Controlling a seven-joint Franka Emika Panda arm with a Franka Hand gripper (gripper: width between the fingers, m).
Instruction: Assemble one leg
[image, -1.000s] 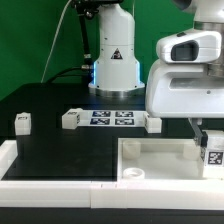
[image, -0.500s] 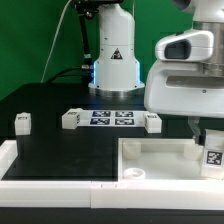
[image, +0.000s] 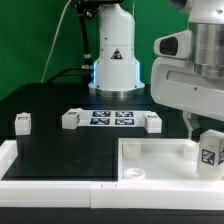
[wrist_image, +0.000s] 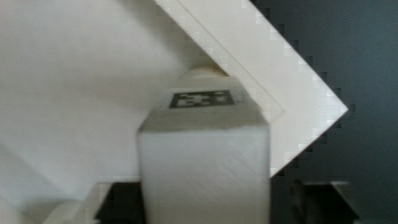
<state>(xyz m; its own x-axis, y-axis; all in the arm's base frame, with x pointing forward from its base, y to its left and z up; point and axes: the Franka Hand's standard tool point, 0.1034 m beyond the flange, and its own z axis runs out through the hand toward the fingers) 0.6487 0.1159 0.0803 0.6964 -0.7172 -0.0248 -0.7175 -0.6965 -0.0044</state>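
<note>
My gripper is opening to let go of a white leg with a black-and-white tag at the right corner of the large white square tray-like part. In the wrist view the leg fills the middle between my dark fingers, its tag end pointing at the tray part's corner. Three more legs stand on the black table: one at the exterior view's left, one left of the middle, one right of the middle.
The marker board lies flat between the two middle legs. The robot base stands behind it. A white rail runs along the table's front edge. A green backdrop closes off the rear.
The arm has turned the leg in place at the tray part's right corner. The other legs have not moved.
</note>
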